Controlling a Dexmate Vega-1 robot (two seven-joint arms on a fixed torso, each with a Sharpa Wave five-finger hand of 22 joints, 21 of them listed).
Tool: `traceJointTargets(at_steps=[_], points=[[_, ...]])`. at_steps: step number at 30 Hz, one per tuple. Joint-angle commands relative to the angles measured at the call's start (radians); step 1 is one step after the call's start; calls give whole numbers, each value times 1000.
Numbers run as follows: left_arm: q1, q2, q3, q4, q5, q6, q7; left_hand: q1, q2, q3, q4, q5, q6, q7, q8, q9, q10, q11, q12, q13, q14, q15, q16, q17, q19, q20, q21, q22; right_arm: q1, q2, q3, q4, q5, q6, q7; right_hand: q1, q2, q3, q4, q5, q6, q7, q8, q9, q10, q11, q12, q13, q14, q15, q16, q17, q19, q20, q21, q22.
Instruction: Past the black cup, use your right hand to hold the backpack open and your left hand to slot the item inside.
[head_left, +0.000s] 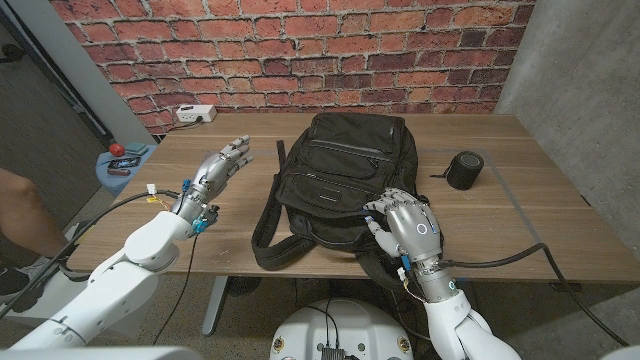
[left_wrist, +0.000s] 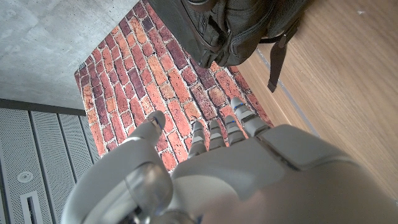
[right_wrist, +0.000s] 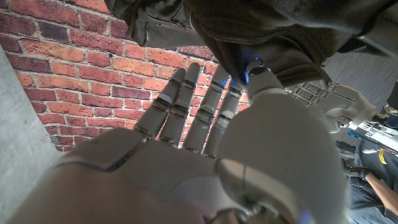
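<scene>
Backpack (head_left: 335, 180) lies on the table (head_left: 520, 200), in the middle, spanning nearly its full depth, top end toward me; zippers look closed, no opening seen. Black cup (head_left: 464, 171) stands to its right, well apart. Right hand (head_left: 405, 228) sits on the pack's near right corner, fingers together, closing toward the thumb; in the right wrist view the fingertips (right_wrist: 186, 78) reach the pack's edge near a zipper seam, but I cannot tell whether anything is pinched, so I read it as touching and holding nothing. Left hand (head_left: 222, 165) hovers left of the pack, apart from it, fingers extended and parted, empty; left wrist view agrees, with the strap (left_wrist: 277, 59) ahead of it. No item to slot in is visible near that hand. Judgement: pack not yet opened. Risks: right fingers may slide on the slack nylon without catching the zipper, dragging the whole pack toward the edge; loose straps could snag the left hand on approach; a wide right-arm swing could topple the cup.
</scene>
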Motion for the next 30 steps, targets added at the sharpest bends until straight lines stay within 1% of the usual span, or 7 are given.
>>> traceJointTargets(at_steps=[1,6,18,22,24,25,30], points=[[16,-3,-11,-11,4,5,13,15,-2,-3,2,8,7,0,4,6,7,5,1,3,7,-1,5,2,10,-1,2,5,28,2,8,4,25,38,-4,26,8,-10,2,-1,40,-8,19,6,42,-12,15,-4,32,-165,15,12,10,-81,7,3],[20,-5,-14,-14,5,6,15,16,-2,-4,3,8,9,0,4,6,7,3,1,3,7,-1,5,2,10,-1,2,5,30,-1,16,1,33,50,-5,38,15,-14,2,-2,68,-5,30,6,66,-11,21,-7,52,-167,22,16,15,-86,8,3],[48,6,-35,-47,25,21,27,18,-2,-4,4,8,8,-1,3,6,6,5,0,3,5,0,4,2,9,-1,1,5,42,-13,48,-9,64,90,-9,49,22,-19,4,-4,76,-8,33,4,77,-14,24,-5,74,-169,30,21,17,-91,9,4],[74,4,-53,-66,32,24,40,19,-3,-4,3,8,9,-1,3,6,7,4,0,3,4,2,3,2,7,1,1,5,33,-7,58,-19,73,85,-11,51,23,-21,4,-5,75,-8,33,4,78,-15,25,-5,76,-168,30,21,17,-91,9,4],[92,9,-66,-80,45,32,49,21,-5,-4,2,8,15,-1,5,6,11,3,2,3,6,3,3,1,9,5,2,5,32,-14,62,-23,78,94,-7,53,23,-22,4,-5,76,-8,33,4,78,-13,25,-5,78,-168,30,21,18,-91,9,4],[100,11,-73,-86,53,35,53,22,-5,-4,0,9,16,0,6,6,14,4,3,3,6,4,3,1,10,6,2,5,32,-8,64,-21,80,92,-10,53,23,-22,4,-5,76,-8,33,4,78,-14,24,-4,78,-168,30,21,17,-91,8,4],[139,21,-106,-112,98,50,68,25,-6,-3,-2,9,19,0,6,6,17,7,4,2,14,6,6,0,13,10,3,5,45,-13,67,-13,69,101,-4,53,24,-25,6,-6,76,-8,33,4,78,-15,24,-4,79,-167,29,21,17,-91,8,4]])
